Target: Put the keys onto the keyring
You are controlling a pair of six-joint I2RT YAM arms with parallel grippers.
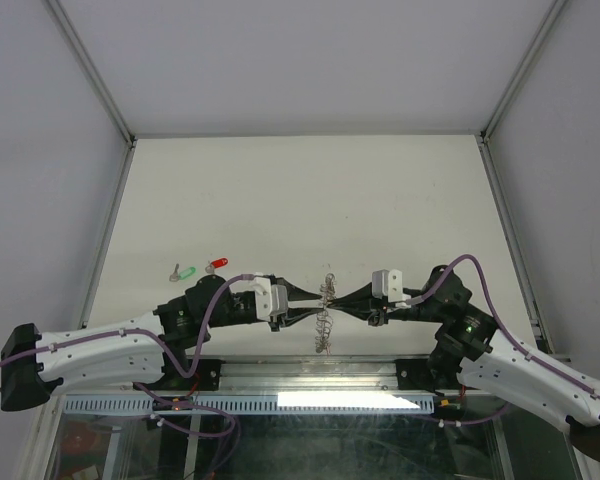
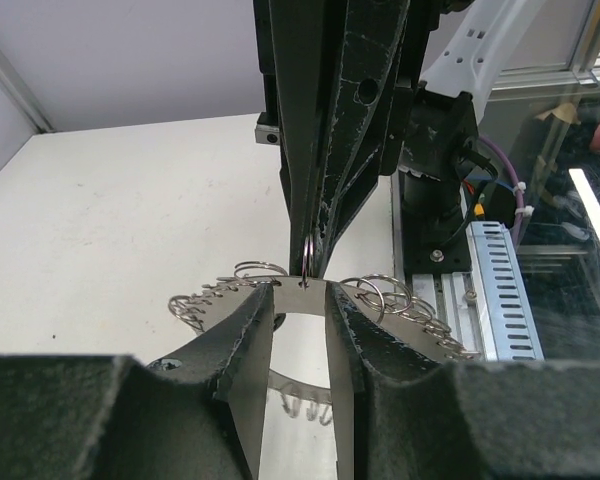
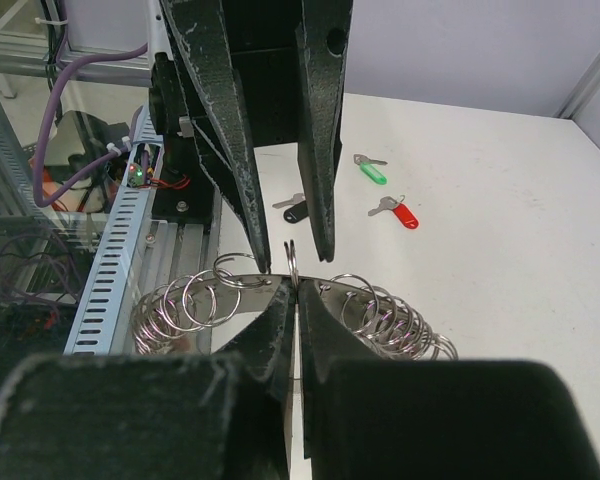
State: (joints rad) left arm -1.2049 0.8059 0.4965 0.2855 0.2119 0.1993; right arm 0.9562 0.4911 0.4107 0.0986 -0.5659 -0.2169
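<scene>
The keyring (image 1: 325, 325) stands on edge between my two grippers, a grey flat ring (image 3: 242, 288) fringed with small wire loops. My right gripper (image 3: 295, 285) is shut on one small loop at its rim. My left gripper (image 2: 300, 291) is open, its fingertips (image 3: 263, 262) against the ring's face (image 2: 412, 325) on either side of that loop. In the top view the left gripper (image 1: 318, 298) and right gripper (image 1: 338, 300) meet tip to tip. The keys lie loose on the table: green (image 1: 187, 271), red (image 1: 217, 264), and in the right wrist view green (image 3: 373, 172), red (image 3: 404, 214) and black (image 3: 296, 211).
A metal rail (image 1: 310, 375) and a slotted cable duct (image 1: 240, 403) run along the table's near edge under the arms. Aluminium frame posts (image 1: 110, 215) border the white table on both sides.
</scene>
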